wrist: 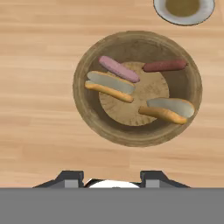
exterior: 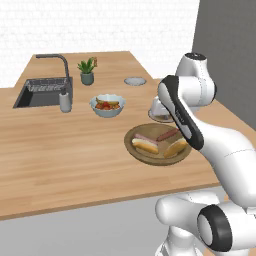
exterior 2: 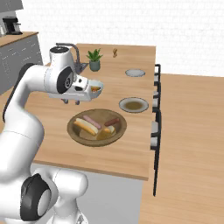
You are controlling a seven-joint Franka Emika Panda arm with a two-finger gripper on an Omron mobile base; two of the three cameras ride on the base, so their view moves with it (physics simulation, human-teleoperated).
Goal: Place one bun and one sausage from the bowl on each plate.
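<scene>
The wooden bowl (wrist: 87,109) held two buns (wrist: 109,86) and two sausages (wrist: 119,68) — the near plate (exterior 2: 134,105) sat just beyond it. The gripper (wrist: 113,177) hovered above; its fingers were open.

Simulated kitchen with a wooden counter (exterior: 60,150) under even, flat light.
A white brick wall (exterior: 100,25) runs behind the counter, with a dark grey panel (exterior: 225,40) at its right. A dark sink (exterior: 42,92) with a faucet (exterior: 57,62) is set in the far left corner. Grey cabinets (exterior 2: 17,57) carry a coffee machine (exterior 2: 12,25). The floor (exterior 2: 192,144) is wood.
</scene>
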